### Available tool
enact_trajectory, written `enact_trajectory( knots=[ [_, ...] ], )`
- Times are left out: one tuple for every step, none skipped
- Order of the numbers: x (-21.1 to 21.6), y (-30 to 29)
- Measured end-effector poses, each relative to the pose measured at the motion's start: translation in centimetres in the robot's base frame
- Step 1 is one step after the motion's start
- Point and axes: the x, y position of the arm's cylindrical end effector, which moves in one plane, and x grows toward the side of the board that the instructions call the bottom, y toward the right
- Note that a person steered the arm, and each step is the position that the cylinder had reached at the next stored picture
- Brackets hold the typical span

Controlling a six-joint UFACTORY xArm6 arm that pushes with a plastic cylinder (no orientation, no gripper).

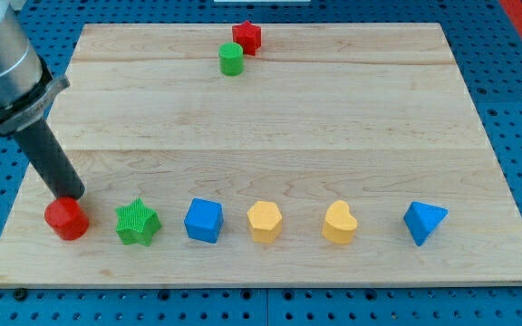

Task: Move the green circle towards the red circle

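The green circle (231, 59) sits near the view's top, a little left of centre, touching or nearly touching a red star (246, 37) just up and right of it. The red circle (66, 218) lies at the view's bottom left. My tip (69, 196) is at the red circle's upper edge, right against it, far from the green circle. The dark rod slants up to the view's left toward the grey arm.
A row along the view's bottom holds a green star (137, 223), a blue cube (203, 220), a yellow hexagon-like block (265, 222), a yellow heart (339, 223) and a blue triangle (423, 222). The wooden board (270, 136) rests on a blue pegboard.
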Motion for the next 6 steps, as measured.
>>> enact_trajectory(
  knots=[
    [-1.5,0.3],
    [-5.3,7.2],
    [-8.9,15.0],
    [-17.6,21.3],
    [-24.5,25.3],
    [-27.1,23.8]
  ],
)
